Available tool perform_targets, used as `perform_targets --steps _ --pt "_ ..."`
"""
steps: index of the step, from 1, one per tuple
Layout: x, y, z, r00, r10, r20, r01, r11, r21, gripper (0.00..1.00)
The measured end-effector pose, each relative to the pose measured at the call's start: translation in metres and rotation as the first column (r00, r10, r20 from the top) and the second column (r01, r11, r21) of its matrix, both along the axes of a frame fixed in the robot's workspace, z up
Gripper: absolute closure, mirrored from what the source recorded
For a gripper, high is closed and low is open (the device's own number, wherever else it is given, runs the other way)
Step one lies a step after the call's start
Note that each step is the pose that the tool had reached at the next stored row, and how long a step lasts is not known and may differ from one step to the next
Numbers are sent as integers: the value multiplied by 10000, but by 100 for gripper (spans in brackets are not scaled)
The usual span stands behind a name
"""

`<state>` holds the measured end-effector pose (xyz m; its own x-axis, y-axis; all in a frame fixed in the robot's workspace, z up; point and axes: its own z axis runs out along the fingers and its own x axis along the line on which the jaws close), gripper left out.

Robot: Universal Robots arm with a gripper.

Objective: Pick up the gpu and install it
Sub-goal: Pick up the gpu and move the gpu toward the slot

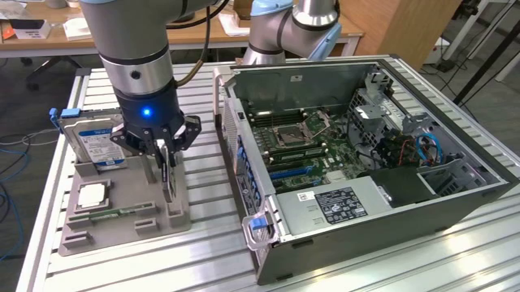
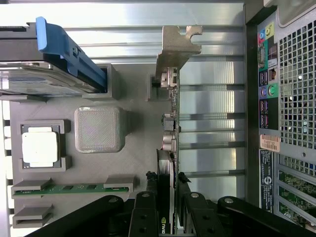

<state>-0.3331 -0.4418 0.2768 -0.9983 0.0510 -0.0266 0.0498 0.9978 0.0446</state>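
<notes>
— What is the exterior view showing?

— The pincer is reaching down over the grey tray on the worktop. It is letting go of the gpu, which is standing on edge at the tray's side nearest the open computer case. Whether the card's lower edge is touching the tray, I cannot tell.

— And around it?

— A hard drive is standing at the tray's far end, toward the exterior view's left of the card. A memory stick is standing on its long edge near the tray's near end.

— What is the wrist view giving?

— The gpu is showing edge-on, its grey bracket at the end farthest from the pincer. The black fingers are opening at both faces of the card — letting go of it. The case's port panel is running alongside.
</notes>
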Motion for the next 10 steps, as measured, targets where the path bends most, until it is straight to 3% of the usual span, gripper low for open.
perform_targets --steps 5,10 --pt "0 0 36 10000 1 -1 -1 10000 -4 74" --pt "0 0 132 10000 0 -1 0 10000 -5 74"
